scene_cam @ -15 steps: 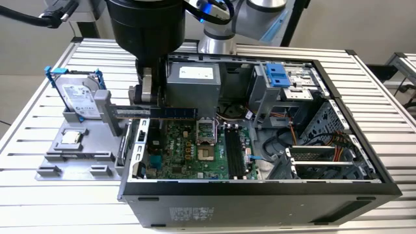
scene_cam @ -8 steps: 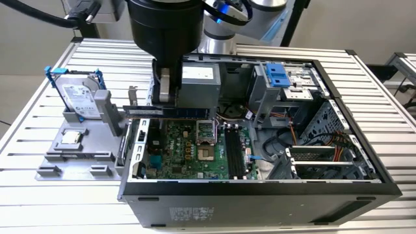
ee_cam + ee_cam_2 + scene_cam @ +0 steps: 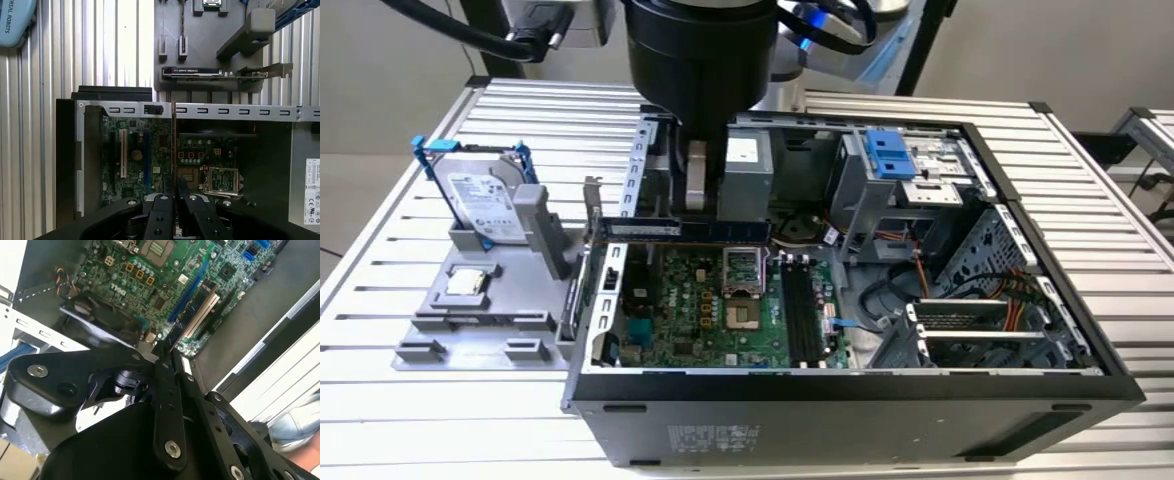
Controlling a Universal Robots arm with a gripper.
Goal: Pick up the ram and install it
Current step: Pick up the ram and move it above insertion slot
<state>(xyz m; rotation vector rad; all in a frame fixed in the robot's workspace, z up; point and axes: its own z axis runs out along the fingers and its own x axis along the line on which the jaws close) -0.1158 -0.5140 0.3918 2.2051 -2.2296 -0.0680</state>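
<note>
The gripper (image 3: 175,187) squeezes the ram (image 3: 683,228) tight. In the middle of the exterior view the ram hangs over the upper edge of the motherboard (image 3: 707,300), with open room toward the exterior view's right. The black arm (image 3: 700,50) hides most of the gripper there.

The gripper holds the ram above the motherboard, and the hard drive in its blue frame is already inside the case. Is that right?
No. The exterior view shows the hard drive standing on the grey holder outside the case; the gripper does hold the ram above the motherboard.
</note>
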